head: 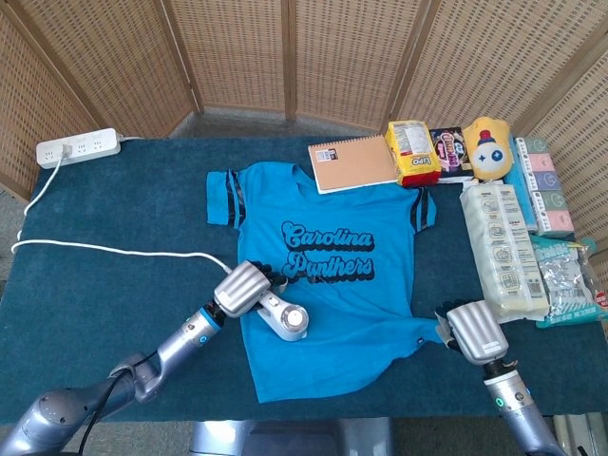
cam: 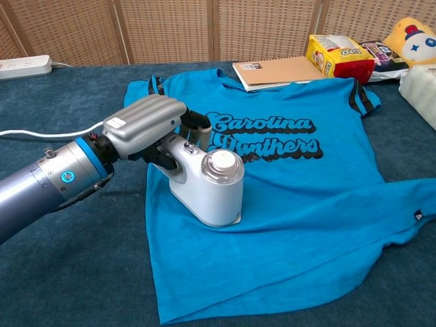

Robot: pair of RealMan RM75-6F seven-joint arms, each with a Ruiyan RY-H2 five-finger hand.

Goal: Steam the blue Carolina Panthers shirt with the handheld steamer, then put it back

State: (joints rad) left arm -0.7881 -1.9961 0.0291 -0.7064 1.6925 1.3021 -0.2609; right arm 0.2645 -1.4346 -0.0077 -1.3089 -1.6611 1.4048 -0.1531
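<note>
**Steaming in hand: steamer on the lower left of the shirt**

We hold the handheld steamer (cam: 208,187) in our left hand (cam: 146,126), fingers wrapped around its handle, with its head set down on the blue Carolina Panthers shirt (cam: 300,197). The shirt lies flat on the dark blue table (head: 104,294) at the centre of the head view, and the steamer sits at its lower left, just below and left of the printed lettering (head: 328,255). The white cord (head: 104,250) runs off toward the power strip (head: 78,147) in the upper left of the frame.

Our right hand (head: 472,331) hovers at the shirt's lower right corner, low in the frame; we cannot tell whether its fingers are closed on the cloth.

We judge the steaming step to be under way, with much of the shirt uncovered. The next move calls for gliding the head across the fabric toward the right side and sleeves, keeping the cord from dragging the cloth.
</note>
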